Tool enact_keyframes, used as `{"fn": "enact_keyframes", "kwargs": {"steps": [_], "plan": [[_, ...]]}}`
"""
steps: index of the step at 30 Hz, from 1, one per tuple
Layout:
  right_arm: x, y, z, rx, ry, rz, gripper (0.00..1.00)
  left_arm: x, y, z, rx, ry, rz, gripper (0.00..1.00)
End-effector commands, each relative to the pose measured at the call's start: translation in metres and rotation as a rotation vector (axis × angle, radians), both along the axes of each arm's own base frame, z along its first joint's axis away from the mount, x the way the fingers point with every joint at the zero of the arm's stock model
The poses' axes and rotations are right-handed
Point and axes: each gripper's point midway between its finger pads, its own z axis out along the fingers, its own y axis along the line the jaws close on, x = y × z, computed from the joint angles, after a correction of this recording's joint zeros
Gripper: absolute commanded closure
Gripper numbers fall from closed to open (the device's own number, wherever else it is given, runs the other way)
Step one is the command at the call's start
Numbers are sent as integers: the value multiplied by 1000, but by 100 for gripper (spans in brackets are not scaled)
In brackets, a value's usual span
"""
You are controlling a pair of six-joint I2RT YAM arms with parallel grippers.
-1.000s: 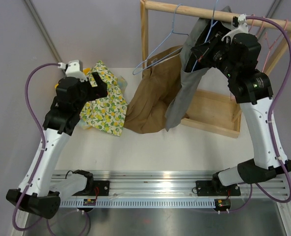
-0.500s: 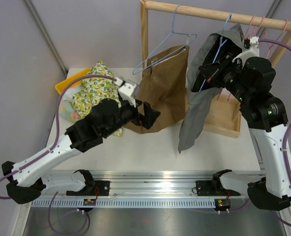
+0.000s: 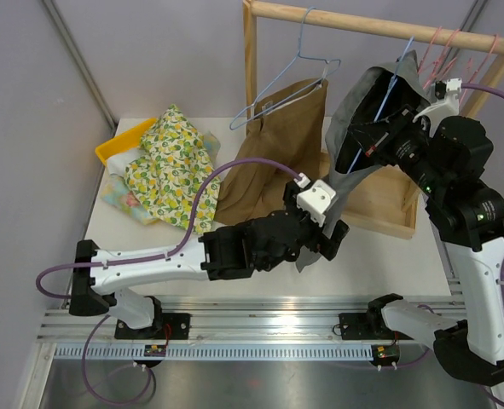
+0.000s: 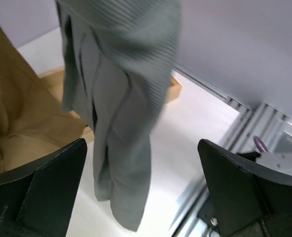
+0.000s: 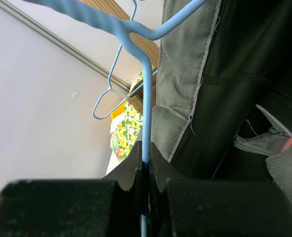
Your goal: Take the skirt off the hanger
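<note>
The soft, light grey woven skirt (image 4: 117, 89) should slip off easily. The wide-spread left pincer (image 4: 142, 148) suits its dangling hem; the right pincer (image 5: 145, 153) clamps the thin blue wire hanger (image 5: 146, 98).

Pale lilac walls (image 3: 149, 51), crossed by a dark slanting strut (image 3: 77, 61), enclose a white table (image 3: 388, 256) bearing a wooden rack (image 3: 337, 19) at its far side and an aluminium rail (image 3: 269, 328) along its near edge, under even light.

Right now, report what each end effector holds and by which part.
Right end effector: clamps the hanger by its straight wire below the bend. Left end effector: open, holds nothing, skirt ahead of it.
</note>
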Motion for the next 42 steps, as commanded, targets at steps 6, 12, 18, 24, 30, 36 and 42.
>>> {"fn": "enact_keyframes", "kwargs": {"steps": [6,12,18,24,30,36,42], "plan": [[-28,-6,50,46,-154,21,100,34,19,56,-152,-88,245,43],[-27,-9,48,53,-156,3,100,31,27,58,-162,-108,241,100],[-11,-17,56,15,-171,-64,100,-13,50,23,-97,-140,302,100],[-8,-24,77,10,-215,-105,100,-48,79,-32,-53,-108,350,100],[-10,-21,76,33,-194,-88,100,-49,84,-34,-31,-125,372,100],[-36,-2,53,86,-66,43,100,-5,73,11,8,-178,439,100],[-87,-17,48,94,-13,56,100,73,78,40,91,-113,493,100]]}}
